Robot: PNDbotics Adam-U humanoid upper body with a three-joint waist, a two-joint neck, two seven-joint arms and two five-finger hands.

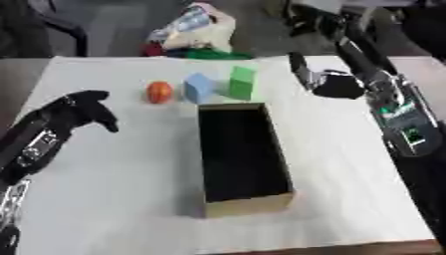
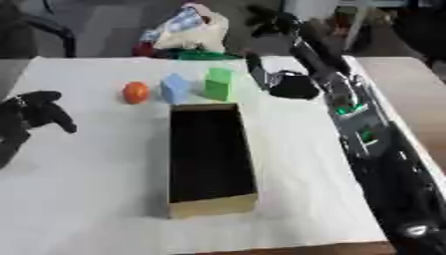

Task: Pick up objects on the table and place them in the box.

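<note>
meanwhile right robot hand [image 1: 324, 82] hangs beside green block [image 1: 241, 82].

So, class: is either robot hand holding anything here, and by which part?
Nothing is held. The left hand and right hand hover apart from the orange ball, blue block and green block.

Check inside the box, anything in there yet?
Nothing visible in the box: its inside is dark. The orange ball, blue block and green block sit behind it on the table.
</note>
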